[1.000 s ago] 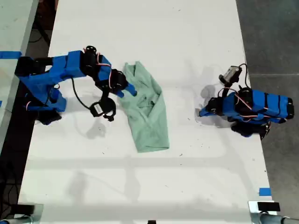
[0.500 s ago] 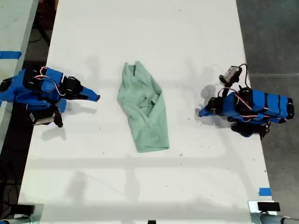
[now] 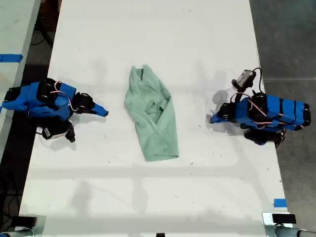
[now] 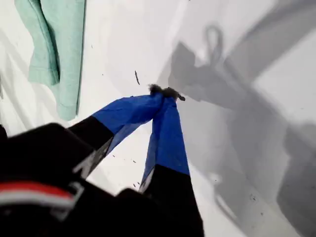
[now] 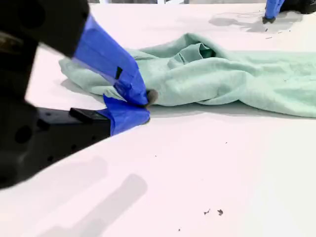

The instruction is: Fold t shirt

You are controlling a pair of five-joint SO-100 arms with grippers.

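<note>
Two empty tools: my first gripper, jaws together, at 3 o'clock of the shirt in the exterior view; my second gripper, also together, at 9 o'clock. Shirt lies mid-table, part-folded and rumpled. Judged light, limp, no slip risk. Rec. pinching a hem corner or sleeve edge.

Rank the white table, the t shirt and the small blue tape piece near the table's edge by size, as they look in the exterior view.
1. white table
2. t shirt
3. blue tape piece
The differences are plain.
</note>
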